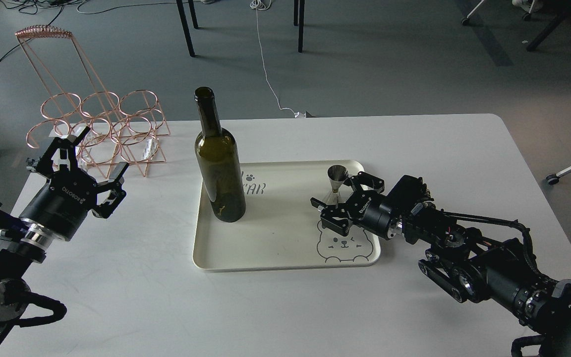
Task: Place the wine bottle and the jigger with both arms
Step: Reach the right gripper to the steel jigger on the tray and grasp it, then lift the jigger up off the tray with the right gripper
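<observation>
The dark green wine bottle (218, 163) stands upright at the left end of the cream tray (265, 243). The silver jigger (335, 186) stands upright at the tray's right end, above a printed bear. My right gripper (337, 198) is open, with one finger on each side of the jigger's lower cone; touch cannot be told. My left gripper (94, 166) is open and empty over the table's left side, well left of the bottle.
A copper wire bottle rack (102, 134) stands at the table's back left, just behind my left gripper. The white table (439, 148) ends close behind the tray's far side. Chair and table legs stand on the floor beyond.
</observation>
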Tool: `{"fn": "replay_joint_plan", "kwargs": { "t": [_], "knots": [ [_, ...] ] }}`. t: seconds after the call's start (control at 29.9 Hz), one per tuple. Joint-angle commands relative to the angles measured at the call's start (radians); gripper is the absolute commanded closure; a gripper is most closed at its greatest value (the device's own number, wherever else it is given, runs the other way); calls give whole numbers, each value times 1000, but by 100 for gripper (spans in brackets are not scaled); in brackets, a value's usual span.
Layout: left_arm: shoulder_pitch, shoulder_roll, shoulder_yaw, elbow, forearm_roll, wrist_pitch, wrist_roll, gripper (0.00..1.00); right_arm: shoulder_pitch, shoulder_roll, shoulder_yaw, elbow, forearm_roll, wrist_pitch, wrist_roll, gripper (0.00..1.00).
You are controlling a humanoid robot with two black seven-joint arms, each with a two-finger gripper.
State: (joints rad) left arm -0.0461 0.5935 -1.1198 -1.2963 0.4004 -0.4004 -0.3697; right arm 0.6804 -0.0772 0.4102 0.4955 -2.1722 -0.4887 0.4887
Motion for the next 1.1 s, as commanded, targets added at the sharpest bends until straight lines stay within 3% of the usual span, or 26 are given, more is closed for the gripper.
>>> {"fn": "replay_joint_plan", "kwargs": {
  "t": [0.0, 0.1, 0.27, 0.37, 0.7, 1.07],
  "knots": [
    [0, -1, 0, 0, 0, 0, 0, 2, 2, -1, -1, -3, 2, 0, 0, 49],
    [0, -1, 0, 0, 0, 0, 0, 2, 5, -1, -1, -3, 2, 0, 0, 64],
    [0, -1, -1, 0, 0, 0, -5, 2, 31, -3, -1, -2, 2, 0, 0, 71],
    [0, -1, 0, -1, 2, 0, -21, 2, 53, -1, 2, 5, 8, 0, 0, 73],
    [2, 2, 0, -6, 2, 0, -21, 2, 107, -48, 61, 40, 52, 0, 0, 76],
    [2, -1, 3, -8, 2, 0, -22, 2, 38, -266, 127, 64, 311, 0, 0, 75]
  ]
}}
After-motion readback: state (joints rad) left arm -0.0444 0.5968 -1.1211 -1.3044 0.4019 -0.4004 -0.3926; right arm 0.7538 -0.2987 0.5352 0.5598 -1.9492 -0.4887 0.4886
